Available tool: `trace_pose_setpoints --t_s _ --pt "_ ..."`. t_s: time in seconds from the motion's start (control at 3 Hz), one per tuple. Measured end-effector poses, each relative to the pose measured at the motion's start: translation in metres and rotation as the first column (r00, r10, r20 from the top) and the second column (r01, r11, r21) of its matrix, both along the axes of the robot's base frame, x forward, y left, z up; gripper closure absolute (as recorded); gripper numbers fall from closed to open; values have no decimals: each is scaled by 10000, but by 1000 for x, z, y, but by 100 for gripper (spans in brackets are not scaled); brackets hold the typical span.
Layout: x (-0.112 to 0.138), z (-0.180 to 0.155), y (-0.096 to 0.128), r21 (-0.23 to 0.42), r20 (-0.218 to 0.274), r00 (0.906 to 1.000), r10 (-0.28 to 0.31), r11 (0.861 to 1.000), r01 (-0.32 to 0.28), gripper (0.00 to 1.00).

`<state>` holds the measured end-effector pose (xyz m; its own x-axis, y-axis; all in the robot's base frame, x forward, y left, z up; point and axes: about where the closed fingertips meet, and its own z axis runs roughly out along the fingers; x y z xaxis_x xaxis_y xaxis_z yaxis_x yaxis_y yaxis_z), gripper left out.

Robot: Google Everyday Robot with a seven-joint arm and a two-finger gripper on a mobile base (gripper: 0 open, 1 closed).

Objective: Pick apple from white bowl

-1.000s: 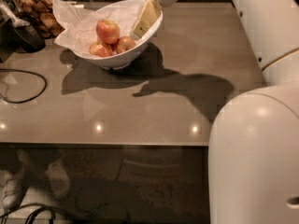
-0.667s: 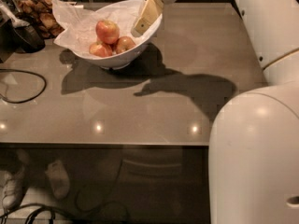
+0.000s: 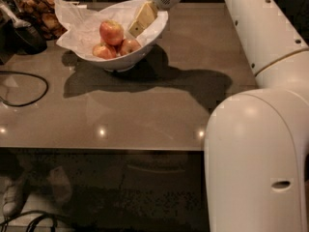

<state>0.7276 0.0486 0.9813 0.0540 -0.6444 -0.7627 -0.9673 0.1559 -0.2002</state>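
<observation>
The white bowl (image 3: 152, 33) stands on the grey table at the back left, lined with crinkled white paper (image 3: 72, 21). Three apples lie in it. The large red-orange apple (image 3: 111, 32) sits on top, with two smaller apples (image 3: 129, 46) below it. My gripper (image 3: 138, 23) reaches down over the bowl's right rim, its cream tip just right of the large apple and above the smaller one. Nothing shows in its hold.
My white arm (image 3: 256, 153) fills the right side of the view. A black cable (image 3: 24, 88) loops on the table at the left. A dark object (image 3: 21, 33) and brown food (image 3: 41, 13) sit behind the bowl at the far left. The table's front edge (image 3: 96, 149) runs across the middle.
The gripper has shifted slightly left and deeper into the bowl, closer to the large apple. The apples and bowl have not moved.
</observation>
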Motion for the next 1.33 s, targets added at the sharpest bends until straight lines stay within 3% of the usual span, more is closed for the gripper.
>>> trace_pose_setpoints --t_s 0.33,0.67,1.33 --pt "20 -12 20 352 -126 9998 182 9992 -177 0" --pt "26 -18 25 424 -214 9996 205 9989 -195 0" --pt "35 -27 30 501 -335 9991 265 9984 -248 12"
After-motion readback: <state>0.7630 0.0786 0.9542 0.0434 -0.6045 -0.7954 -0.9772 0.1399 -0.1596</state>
